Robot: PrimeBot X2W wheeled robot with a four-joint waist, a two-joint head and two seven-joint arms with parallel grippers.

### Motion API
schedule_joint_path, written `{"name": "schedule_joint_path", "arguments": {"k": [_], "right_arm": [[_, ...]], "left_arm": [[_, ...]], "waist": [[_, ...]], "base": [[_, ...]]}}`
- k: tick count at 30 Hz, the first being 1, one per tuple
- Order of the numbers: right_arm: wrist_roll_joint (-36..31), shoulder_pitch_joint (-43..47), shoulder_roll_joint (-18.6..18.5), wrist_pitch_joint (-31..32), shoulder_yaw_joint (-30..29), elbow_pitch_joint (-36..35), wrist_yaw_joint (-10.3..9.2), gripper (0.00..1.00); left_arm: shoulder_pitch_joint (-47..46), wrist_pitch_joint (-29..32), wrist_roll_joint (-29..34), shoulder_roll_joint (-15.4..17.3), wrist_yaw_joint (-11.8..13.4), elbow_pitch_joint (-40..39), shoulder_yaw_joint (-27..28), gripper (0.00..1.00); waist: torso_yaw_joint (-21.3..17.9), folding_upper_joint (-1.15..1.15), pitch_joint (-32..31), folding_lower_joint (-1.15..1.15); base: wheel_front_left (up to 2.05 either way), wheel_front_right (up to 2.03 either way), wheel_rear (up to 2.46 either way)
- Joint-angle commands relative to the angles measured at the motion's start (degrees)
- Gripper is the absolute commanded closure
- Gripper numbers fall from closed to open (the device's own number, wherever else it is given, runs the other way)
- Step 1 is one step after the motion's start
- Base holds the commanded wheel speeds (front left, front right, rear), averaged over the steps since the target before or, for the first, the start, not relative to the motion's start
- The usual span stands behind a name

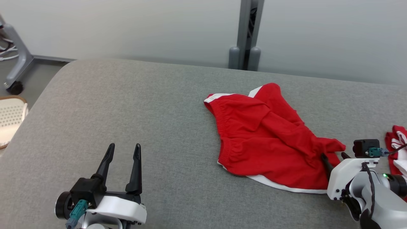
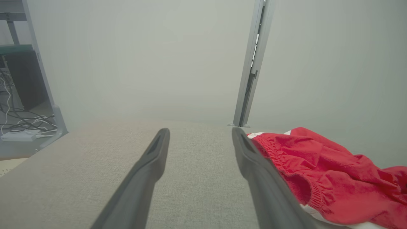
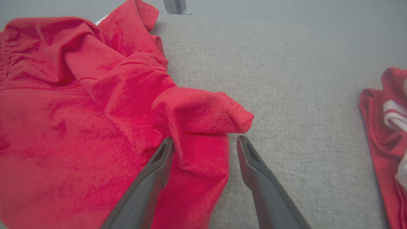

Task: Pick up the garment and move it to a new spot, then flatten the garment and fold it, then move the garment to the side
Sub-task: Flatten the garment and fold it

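Red garment [image 3: 79, 95] between parted right tool [image 3: 205, 139]

The left gripper [image 1: 124, 145] is sitting low on the robot's left, its two long dark fingers [image 1: 136, 168] pointing forward and up, and the jaws are standing wide apart. The white left wrist [image 1: 122, 206] is lying nearly level behind them. On the other side, the right gripper [image 1: 333, 155] is reaching forward and inward from the robot's right. The pale right forearm [image 1: 384, 206] is angling up from the lower corner. From the right wrist camera, the right fingers [image 3: 149, 184] are spreading apart, jaws gaping.
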Motion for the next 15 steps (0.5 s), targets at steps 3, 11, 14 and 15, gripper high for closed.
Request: {"name": "schedule_joint_path", "arguments": {"k": [3, 11, 14, 15], "right_arm": [[0.3, 0.2, 1.4, -1.7, -0.8, 0.2, 0.01, 0.0], [-1.5, 0.6, -0.6, -4.9, -1.7, -10.6, 0.01, 0.0], [-3.4, 4.9, -2.2, -4.9, -5.7, -19.9, 0.01, 0.0], [-4.2, 6.7, -2.6, -4.9, -7.6, -23.3, 0.01, 0.0]], "left_arm": [[0.3, -0.2, 0.3, 0.2, -0.1, -0.2, 0.2, 0.0], [-0.1, -0.2, -0.6, 0.2, 0.5, -0.9, 0.1, 0.0], [-0.1, -0.2, -1.4, 0.2, 0.8, -0.5, -0.1, 0.0], [-0.2, -0.2, -1.6, 0.2, 0.9, -0.3, -0.2, 0.0]], "waist": [[-2.6, 0.0, -1.2, 0.0], [-8.0, 0.0, -1.8, 0.0], [-9.6, 0.0, -1.8, 0.0], [-10.1, 0.0, -1.8, 0.0]], "base": [[0.0, 0.0, 0.0], [0.0, 0.0, 0.0], [0.0, 0.0, 0.0], [0.0, 0.0, 0.0]]}}
